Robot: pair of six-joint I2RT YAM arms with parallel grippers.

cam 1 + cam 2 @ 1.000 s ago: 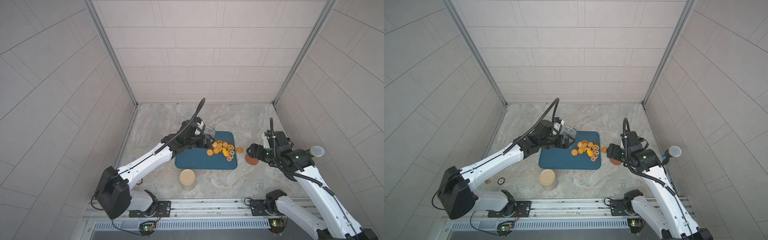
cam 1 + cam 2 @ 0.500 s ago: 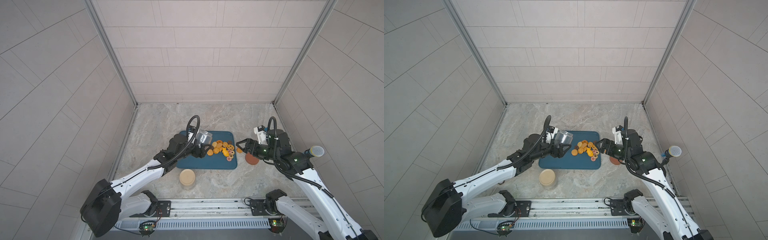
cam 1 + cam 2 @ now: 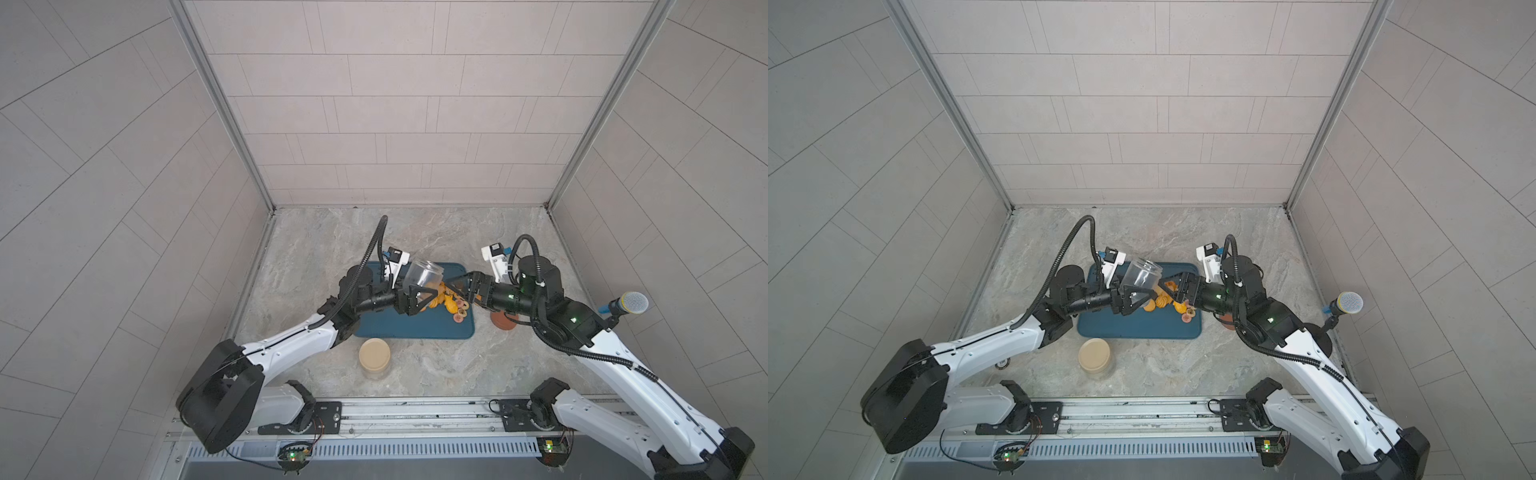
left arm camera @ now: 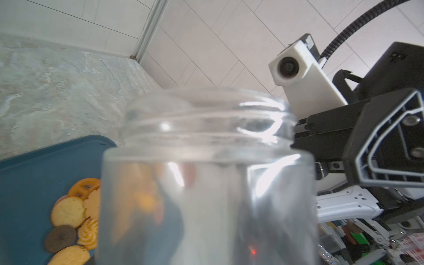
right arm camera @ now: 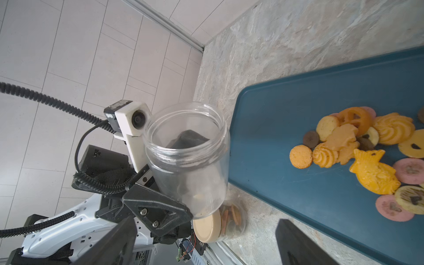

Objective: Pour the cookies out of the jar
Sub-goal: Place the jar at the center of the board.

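You are working in a robot test cell, not a home. Pale tile-pattern wall panels and aluminium corner posts box in a marble-look tabletop. Robot arms are bolted to a metal rail, near bare circuit boards and a microphone.

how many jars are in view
2. An open clear plastic jar, held tilted by the left gripper over the blue tray; a closed clear jar with a beige lid, standing on the marble table at the tray's near side. None seems hidden.
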